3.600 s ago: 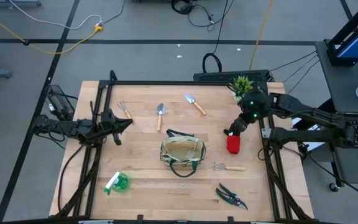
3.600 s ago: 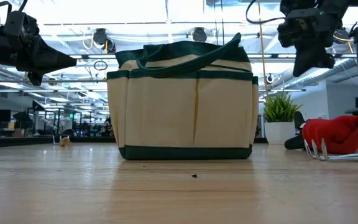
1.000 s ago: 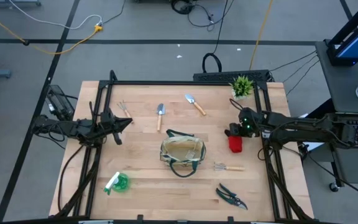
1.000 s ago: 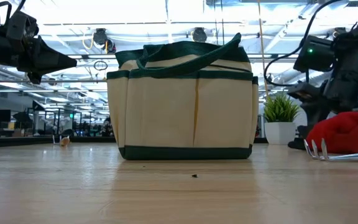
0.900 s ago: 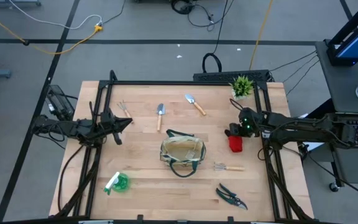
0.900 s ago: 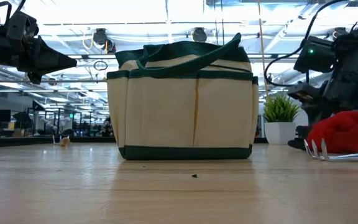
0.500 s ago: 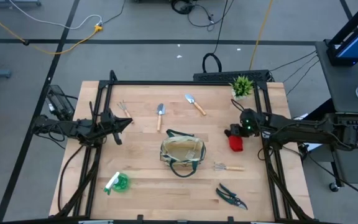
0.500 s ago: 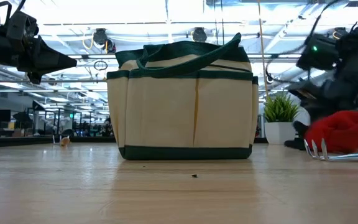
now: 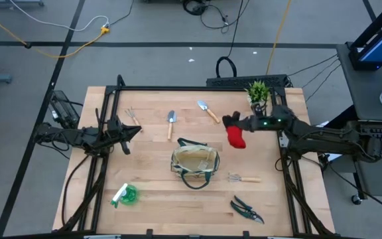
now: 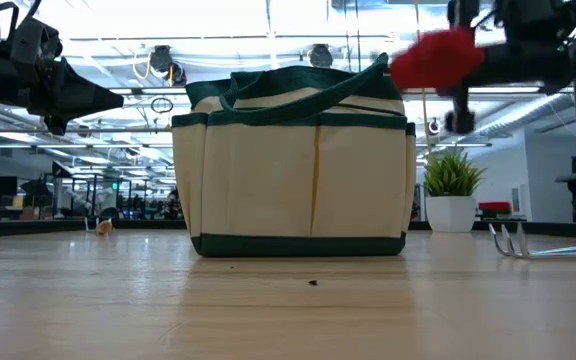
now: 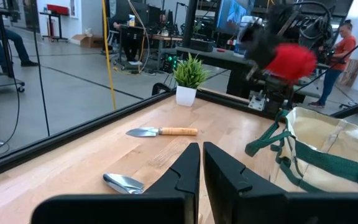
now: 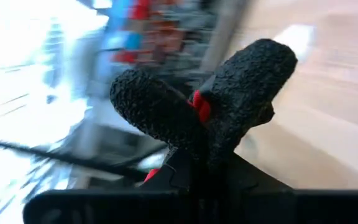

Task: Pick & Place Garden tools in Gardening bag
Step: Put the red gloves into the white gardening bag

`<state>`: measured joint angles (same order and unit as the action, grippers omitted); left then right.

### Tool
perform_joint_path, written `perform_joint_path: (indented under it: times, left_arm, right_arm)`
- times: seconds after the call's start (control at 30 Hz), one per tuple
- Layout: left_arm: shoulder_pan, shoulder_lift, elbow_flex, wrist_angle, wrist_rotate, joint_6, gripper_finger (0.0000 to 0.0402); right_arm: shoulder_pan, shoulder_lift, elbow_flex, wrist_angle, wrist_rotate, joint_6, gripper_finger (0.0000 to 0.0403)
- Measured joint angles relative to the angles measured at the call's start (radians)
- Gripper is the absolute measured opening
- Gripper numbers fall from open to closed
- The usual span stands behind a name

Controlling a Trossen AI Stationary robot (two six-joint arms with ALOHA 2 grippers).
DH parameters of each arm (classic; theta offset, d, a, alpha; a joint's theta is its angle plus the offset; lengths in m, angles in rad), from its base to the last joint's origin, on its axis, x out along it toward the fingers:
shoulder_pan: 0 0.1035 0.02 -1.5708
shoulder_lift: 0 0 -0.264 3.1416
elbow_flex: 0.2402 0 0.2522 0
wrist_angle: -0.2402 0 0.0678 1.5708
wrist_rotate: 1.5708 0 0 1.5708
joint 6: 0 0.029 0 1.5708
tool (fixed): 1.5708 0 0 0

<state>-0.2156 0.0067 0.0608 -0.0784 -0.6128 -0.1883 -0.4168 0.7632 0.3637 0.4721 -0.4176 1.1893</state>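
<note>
Wooden table point(image 9: 151, 179); right gripper point(image 9: 233, 124) clamps red-and-black item point(image 9: 236, 137); left gripper point(image 9: 132, 132) closed.

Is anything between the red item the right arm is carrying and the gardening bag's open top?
Nothing visible. The right gripper holds the red-and-black item in the air, up and to the right of the gardening bag. Only bare table lies between them, and the bag's top is open, its handles fallen to the sides.
</note>
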Motion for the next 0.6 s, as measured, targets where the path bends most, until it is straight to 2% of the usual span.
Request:
perform_joint_path:
  times: [0.23,0.47,0.6]
  left_arm:
    - [0.0,0.0,0.0,0.0,0.0,0.005,0.0024]
    - [0.0,0.0,0.0,0.0,0.0,0.003,0.0024]
    - [0.0,0.0,0.0,0.0,0.0,0.003,0.0024]
  right_arm:
    - [0.0,0.0,0.0,0.334,-0.17,-0.085,0.0023]
    - [0.001,0.0,0.0,0.578,-0.303,-0.194,0.0022]
    - [0.011,0.0,0.0,0.692,-0.338,-0.287,0.0022]
